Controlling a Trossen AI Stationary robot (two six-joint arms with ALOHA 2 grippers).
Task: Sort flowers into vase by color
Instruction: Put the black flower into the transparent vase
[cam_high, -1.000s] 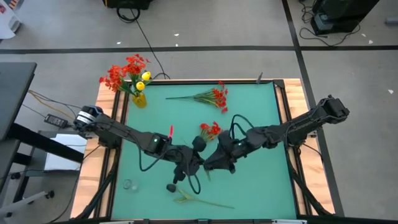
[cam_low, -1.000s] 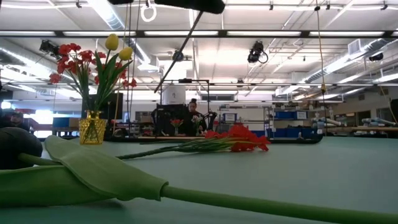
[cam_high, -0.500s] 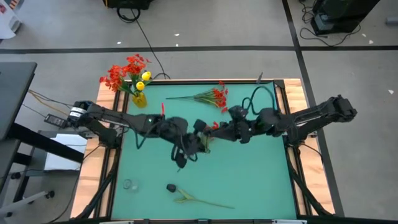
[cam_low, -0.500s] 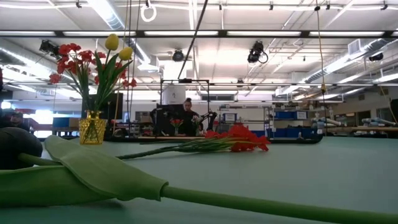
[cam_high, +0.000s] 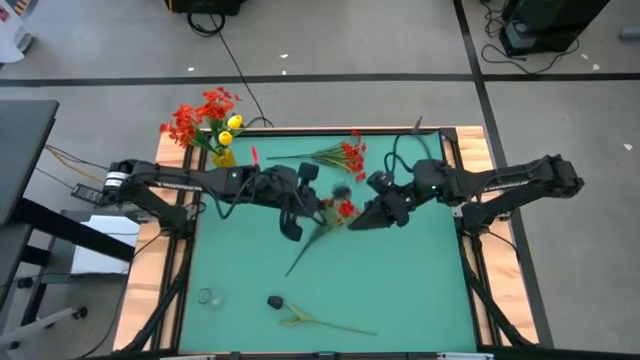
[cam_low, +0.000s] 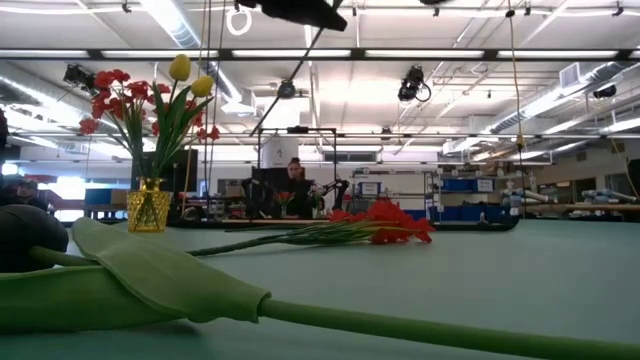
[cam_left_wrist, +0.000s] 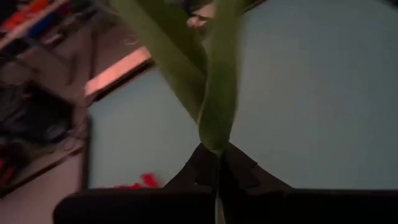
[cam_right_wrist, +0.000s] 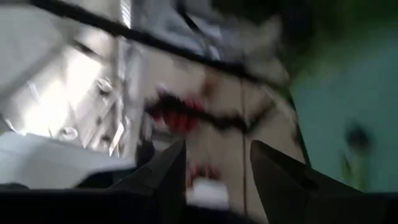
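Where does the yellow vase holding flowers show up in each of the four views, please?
High view: yellow vase at the table's far left corner, beside the left arm.
Low view: yellow vase at left, standing upright.
Left wrist view: not in it.
Right wrist view: not in it.
Shared landmark: red spray lying flat.

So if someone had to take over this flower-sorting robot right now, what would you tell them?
Left gripper: shut on a dark tulip, lifted above mid-table.
Right gripper: open, empty, just beside that tulip.
Done: the yellow vase at the far left corner holds red sprays and yellow tulips.
Left: one red spray lying near the far edge, another at mid-table, one flower lying at the near edge, plus the held one.
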